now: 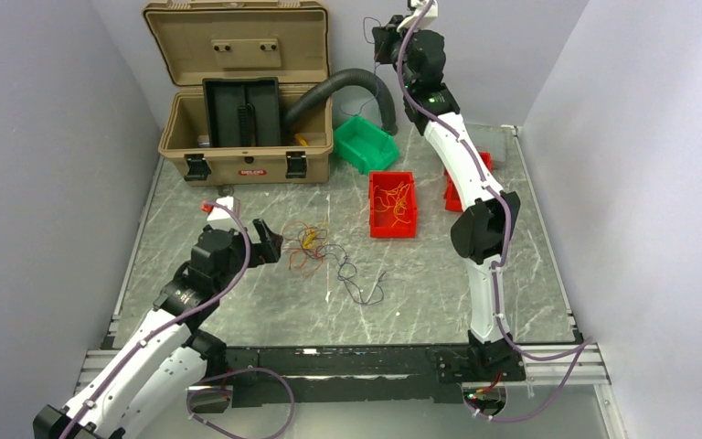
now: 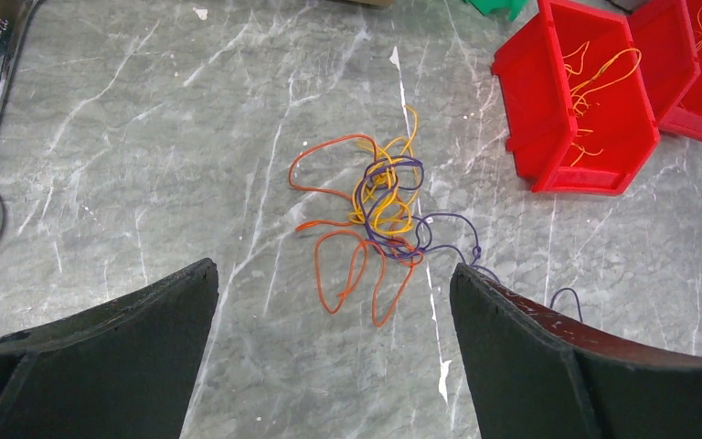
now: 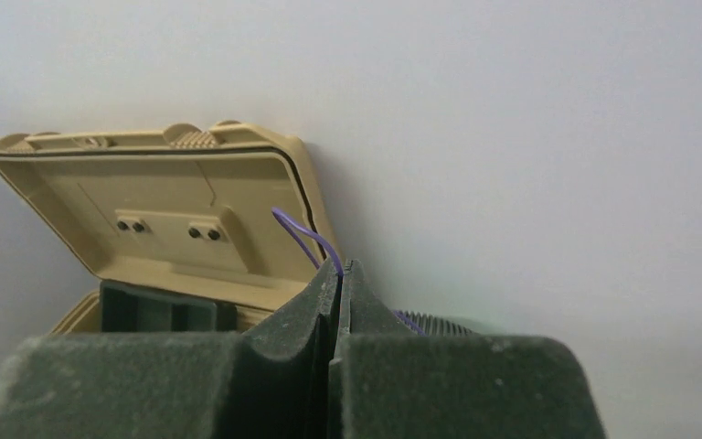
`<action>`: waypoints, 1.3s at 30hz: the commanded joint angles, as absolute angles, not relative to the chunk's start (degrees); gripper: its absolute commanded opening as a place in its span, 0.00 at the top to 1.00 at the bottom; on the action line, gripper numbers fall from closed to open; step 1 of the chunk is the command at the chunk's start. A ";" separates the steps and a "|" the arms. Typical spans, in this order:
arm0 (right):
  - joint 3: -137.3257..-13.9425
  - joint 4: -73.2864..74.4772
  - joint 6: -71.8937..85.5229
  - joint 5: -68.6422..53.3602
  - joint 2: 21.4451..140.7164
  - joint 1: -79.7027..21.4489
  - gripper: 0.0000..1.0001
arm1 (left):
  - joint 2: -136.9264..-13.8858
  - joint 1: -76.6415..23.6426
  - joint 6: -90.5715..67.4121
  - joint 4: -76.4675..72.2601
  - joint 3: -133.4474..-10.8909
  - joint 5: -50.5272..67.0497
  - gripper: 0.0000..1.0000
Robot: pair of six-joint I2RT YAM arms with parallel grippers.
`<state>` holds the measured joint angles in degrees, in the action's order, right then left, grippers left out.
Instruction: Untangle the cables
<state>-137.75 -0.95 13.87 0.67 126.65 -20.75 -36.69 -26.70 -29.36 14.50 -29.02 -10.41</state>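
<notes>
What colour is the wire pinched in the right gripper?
Purple. The wire shows best in the right wrist view.

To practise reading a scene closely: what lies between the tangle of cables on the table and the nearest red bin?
Nothing but bare marble tabletop separates the tangle of cables from the red bin; the left wrist view shows it best.

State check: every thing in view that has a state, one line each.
tangle of cables: knotted together, ungripped
left claw: open, facing the tangle of cables, holding nothing
right claw: shut on purple wire, raised high
toolbox: lid open
red bin: upright, holds loose yellow and orange wires
</notes>
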 commanded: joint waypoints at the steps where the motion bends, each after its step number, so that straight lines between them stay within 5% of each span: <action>1: -140.53 -9.84 12.69 -1.04 127.09 -20.43 1.00 | -36.88 -26.65 -28.74 13.06 -31.29 -11.00 0.01; 10: -141.98 -16.64 11.96 -1.38 128.65 -20.36 1.00 | -35.97 -26.70 -28.30 14.20 -31.26 -12.18 0.01; 26: -112.02 -25.42 18.02 -0.46 125.10 -20.29 1.00 | -35.14 -26.65 -28.45 15.24 -30.77 -12.75 0.01; 34: -100.39 -24.20 17.58 4.43 123.84 -20.21 1.00 | -34.87 -26.65 -28.52 15.16 -30.19 -12.36 0.01; 39: -104.66 -14.58 16.09 3.75 127.89 -19.88 1.00 | -34.91 -26.71 -28.39 15.46 -30.37 -12.23 0.01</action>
